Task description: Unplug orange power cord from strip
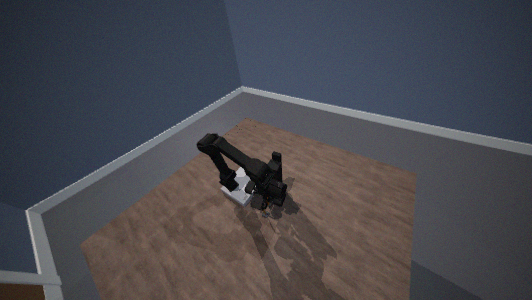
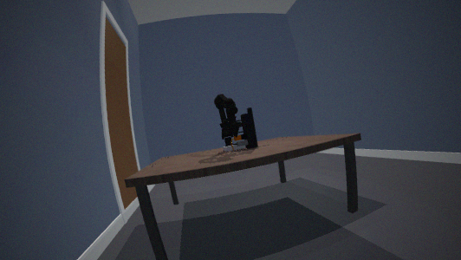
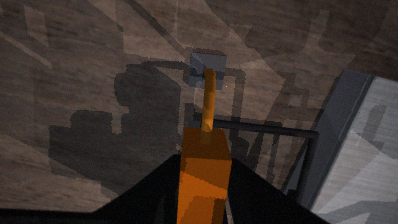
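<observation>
grip risk: pincer (image 1: pixel 265 203) (image 2: pixel 236 139) (image 3: pixel 204 164) clamped on orange plug (image 2: pixel 237 138) (image 3: pixel 202 192); a tilted pull could bind it or drag the cord (image 3: pixel 208 100). cord runs to grey block (image 1: pixel 266 215) (image 3: pixel 199 60), likely tugging it. dark bar (image 3: pixel 270 126) crosses near cord, possible snag. pale slab (image 1: pixel 241 200) (image 2: pixel 242 143) (image 3: pixel 367 160) stands beside, limiting sideways room. can't tell whether plug is free of strip.
</observation>
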Robot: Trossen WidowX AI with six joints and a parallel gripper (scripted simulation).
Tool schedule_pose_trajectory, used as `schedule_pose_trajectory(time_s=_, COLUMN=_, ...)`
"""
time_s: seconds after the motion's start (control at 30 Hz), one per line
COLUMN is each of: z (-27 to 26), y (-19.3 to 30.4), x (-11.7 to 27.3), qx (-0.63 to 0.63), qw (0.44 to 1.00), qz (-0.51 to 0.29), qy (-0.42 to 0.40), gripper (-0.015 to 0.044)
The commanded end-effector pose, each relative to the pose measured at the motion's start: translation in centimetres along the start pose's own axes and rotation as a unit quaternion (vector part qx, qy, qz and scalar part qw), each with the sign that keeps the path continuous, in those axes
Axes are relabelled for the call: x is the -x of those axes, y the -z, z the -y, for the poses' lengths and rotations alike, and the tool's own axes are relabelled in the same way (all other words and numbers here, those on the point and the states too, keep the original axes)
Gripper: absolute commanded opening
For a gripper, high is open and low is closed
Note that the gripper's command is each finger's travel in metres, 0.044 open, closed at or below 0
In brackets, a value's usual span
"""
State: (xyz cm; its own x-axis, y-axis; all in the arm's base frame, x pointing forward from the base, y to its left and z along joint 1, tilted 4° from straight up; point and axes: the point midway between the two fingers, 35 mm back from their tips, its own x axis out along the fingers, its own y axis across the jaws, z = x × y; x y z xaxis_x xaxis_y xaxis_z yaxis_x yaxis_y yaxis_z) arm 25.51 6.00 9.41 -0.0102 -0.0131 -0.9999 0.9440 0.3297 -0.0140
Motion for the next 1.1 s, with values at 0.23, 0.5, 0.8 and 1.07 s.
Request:
schedule_pose_trajectory(time_s=0.23, z=0.3, y=-2.2, x=0.1, qx=-0.013, qw=0.999, qz=0.029, qy=0.001, gripper=0.0105)
schedule_pose_trajectory(time_s=0.5, z=0.3, y=-2.2, x=0.1, qx=-0.013, qw=0.999, qz=0.029, qy=0.001, gripper=0.0315)
schedule_pose_trajectory(time_s=0.8, z=0.2, y=-6.6, x=1.3, qx=-0.013, qw=0.999, qz=0.031, qy=0.001, gripper=0.044)
schedule_pose_trajectory(time_s=1.07, z=0.4, y=-8.2, x=1.7, qx=-0.013, qw=0.999, qz=0.032, qy=0.001, gripper=0.044)
